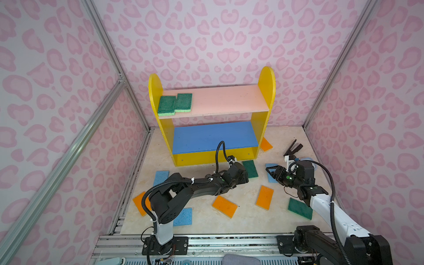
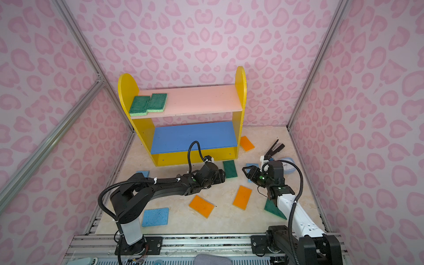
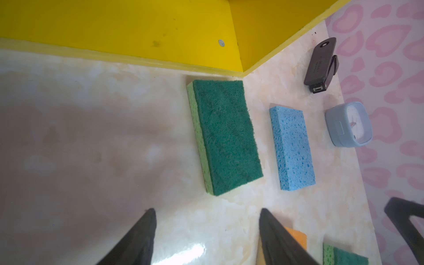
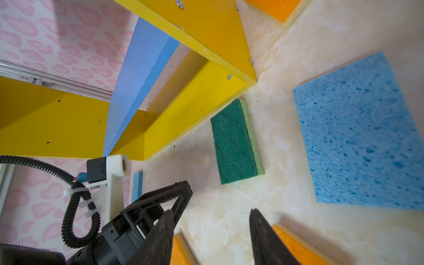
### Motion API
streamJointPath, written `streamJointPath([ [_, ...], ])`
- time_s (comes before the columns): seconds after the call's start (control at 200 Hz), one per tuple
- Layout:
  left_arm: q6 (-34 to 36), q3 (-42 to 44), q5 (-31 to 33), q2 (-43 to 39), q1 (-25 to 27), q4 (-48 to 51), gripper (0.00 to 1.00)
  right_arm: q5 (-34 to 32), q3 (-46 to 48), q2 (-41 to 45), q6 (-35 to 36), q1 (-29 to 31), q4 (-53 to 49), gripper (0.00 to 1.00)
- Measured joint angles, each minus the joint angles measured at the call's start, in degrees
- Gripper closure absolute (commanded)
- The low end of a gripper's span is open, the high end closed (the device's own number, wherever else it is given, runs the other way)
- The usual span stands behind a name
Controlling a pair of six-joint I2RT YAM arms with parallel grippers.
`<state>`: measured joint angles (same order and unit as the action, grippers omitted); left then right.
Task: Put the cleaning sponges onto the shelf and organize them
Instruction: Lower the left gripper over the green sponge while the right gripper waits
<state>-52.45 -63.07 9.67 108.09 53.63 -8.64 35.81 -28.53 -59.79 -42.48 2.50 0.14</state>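
Note:
The shelf (image 1: pixel 266 82) stands at the back with two green cleaning sponges (image 1: pixel 175 104) side by side at the left end of its pink board. Another green sponge (image 3: pixel 224 135) lies flat on the floor by the shelf's front right corner. My left gripper (image 3: pixel 206 211) hovers just short of its near end, open with nothing between the fingers. A blue sponge (image 4: pixel 358 137) lies to the right of the green one. My right gripper (image 4: pixel 211 211) is open and empty over the floor beside it, facing the left gripper's fingers (image 4: pixel 169 197).
More sponges lie on the floor: orange ones (image 1: pixel 224 206) (image 1: pixel 265 197) (image 1: pixel 140 203) (image 1: pixel 266 144), blue ones (image 1: pixel 160 177) (image 1: pixel 183 216) and a green one (image 1: pixel 299 208). A black stapler (image 3: pixel 321 62) and a light-blue clock (image 3: pixel 348 124) sit near the right wall.

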Motion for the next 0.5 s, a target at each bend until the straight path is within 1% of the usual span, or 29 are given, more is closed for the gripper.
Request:
streamJointPath([
  [0.155,0.24,-4.90,-0.39,5.09,0.00,0.17,0.36,0.44,0.17,-0.81,0.02,-0.15,0.66,0.45],
  [0.345,1.11,-10.45,-0.72,10.19,0.00,1.36,0.38,0.87,0.17,-1.33,0.11,-0.17,1.16,0.45],
  [0.5,1.36,-12.92,-1.09,13.16,-0.33,1.53,0.46,0.87,-0.02,-1.27,0.52,-0.17,0.92,0.45],
])
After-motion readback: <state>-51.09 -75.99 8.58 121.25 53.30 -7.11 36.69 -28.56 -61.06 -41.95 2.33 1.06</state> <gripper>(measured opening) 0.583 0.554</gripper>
